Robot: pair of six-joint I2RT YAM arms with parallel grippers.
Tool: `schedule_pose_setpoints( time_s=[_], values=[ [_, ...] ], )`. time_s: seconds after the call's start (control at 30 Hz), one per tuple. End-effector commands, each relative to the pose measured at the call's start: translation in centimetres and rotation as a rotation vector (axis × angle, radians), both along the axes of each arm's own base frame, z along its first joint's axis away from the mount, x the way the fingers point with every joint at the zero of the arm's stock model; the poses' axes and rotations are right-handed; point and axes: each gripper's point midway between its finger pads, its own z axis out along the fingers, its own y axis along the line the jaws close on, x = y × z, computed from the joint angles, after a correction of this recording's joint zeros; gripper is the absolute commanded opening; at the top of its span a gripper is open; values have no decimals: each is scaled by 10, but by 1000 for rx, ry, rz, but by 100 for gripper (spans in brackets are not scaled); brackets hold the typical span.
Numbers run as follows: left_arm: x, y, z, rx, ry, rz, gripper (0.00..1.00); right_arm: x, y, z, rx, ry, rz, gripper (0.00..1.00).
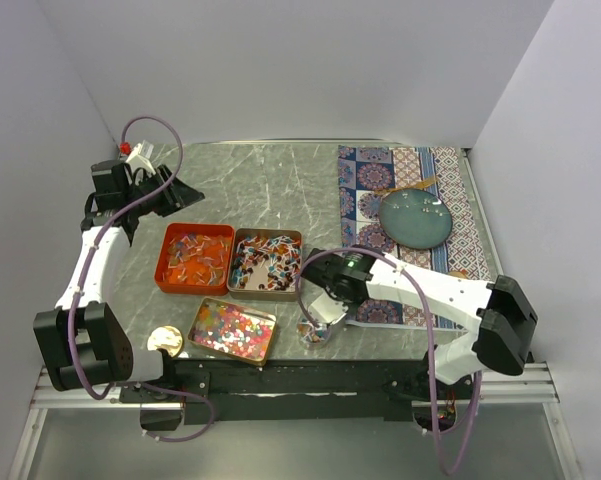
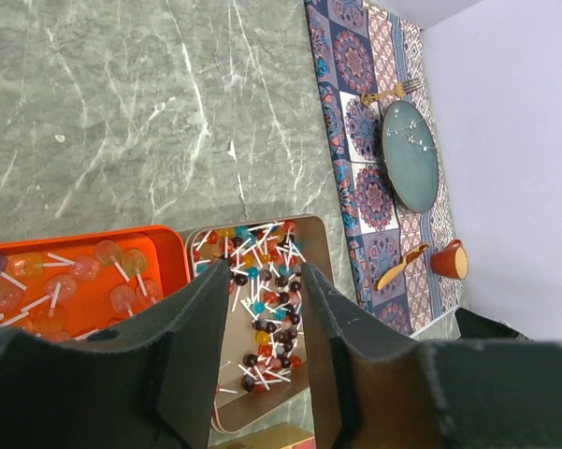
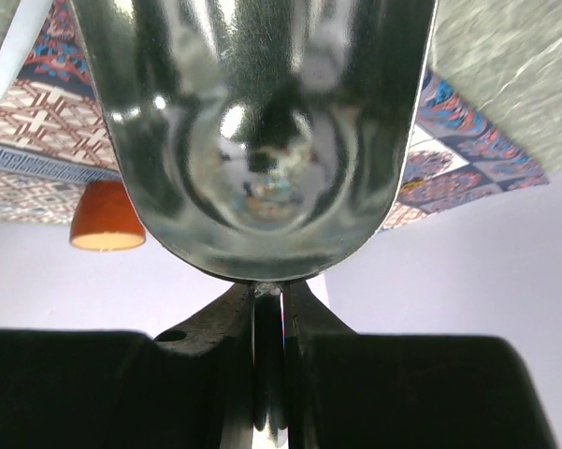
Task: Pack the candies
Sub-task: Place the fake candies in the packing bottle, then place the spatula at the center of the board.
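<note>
The left pincer hangs above the table with its jaws apart and nothing between them. Just nearer than it and slightly to its right sits an orange tray filled with candies on sticks. A brown tray, touching the orange one's right side, holds a darker mix of them. From the left wrist view, both trays lie beneath the parted fingers. A gold tin of bead-like pieces lies just left of the right pincer, and the brown tray is just beyond that pincer to its left. The right pincer is clamped on the thin handle of a metal scoop, well above the table. To its right and beyond lies a patterned mat, with a teal plate on it, well apart from the pincer.
</note>
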Motion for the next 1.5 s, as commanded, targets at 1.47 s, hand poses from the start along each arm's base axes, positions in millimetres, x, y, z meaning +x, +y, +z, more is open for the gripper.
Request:
schedule_pose_setpoints(
  time_s=[1.47],
  values=[
    [-64,-47,-105,309,315,-222,45,207,104,-67,948,282,-1657,13]
  ],
)
